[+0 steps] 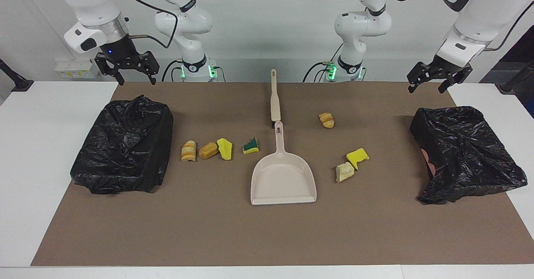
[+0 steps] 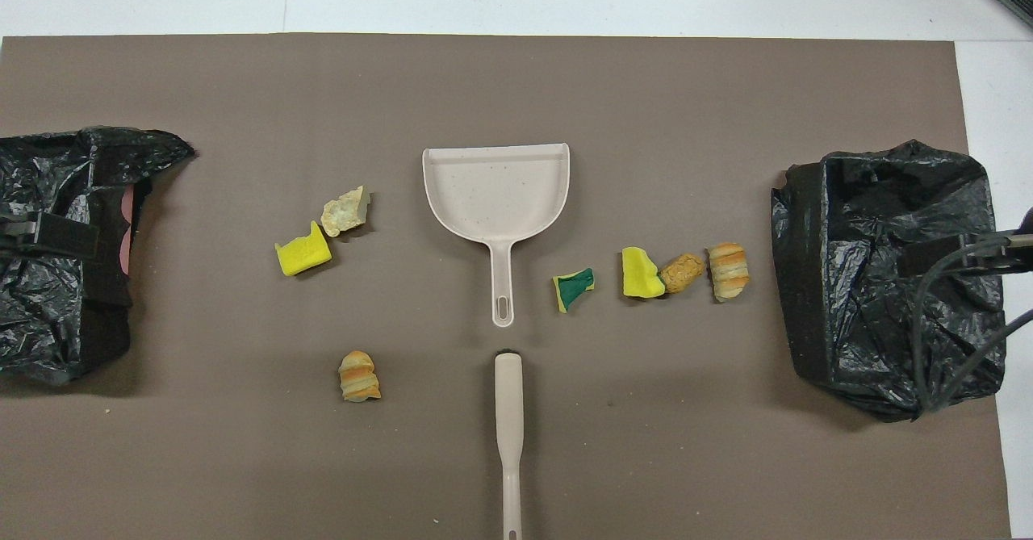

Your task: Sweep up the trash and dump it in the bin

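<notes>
Several scraps lie on the brown mat around a beige dustpan (image 1: 283, 179) (image 2: 496, 193). Toward the right arm's end are a striped bread lump (image 1: 188, 151), a tan lump (image 1: 208, 150), a yellow sponge chunk (image 1: 225, 149) and a green-and-yellow wedge (image 1: 250, 145) (image 2: 575, 288). Toward the left arm's end are a bread lump (image 1: 326, 119), a yellow chunk (image 1: 357, 157) and a pale lump (image 1: 344, 172). A beige brush (image 1: 274, 99) (image 2: 509, 427) lies nearer the robots, in line with the dustpan's handle. My right gripper (image 1: 137, 79) and left gripper (image 1: 426, 88) hang open and empty, each up over a bin.
Two bins lined with black bags stand on the mat: one at the right arm's end (image 1: 123, 145) (image 2: 888, 274), one at the left arm's end (image 1: 463, 154) (image 2: 56, 249). The brown mat (image 1: 267, 237) covers most of the white table.
</notes>
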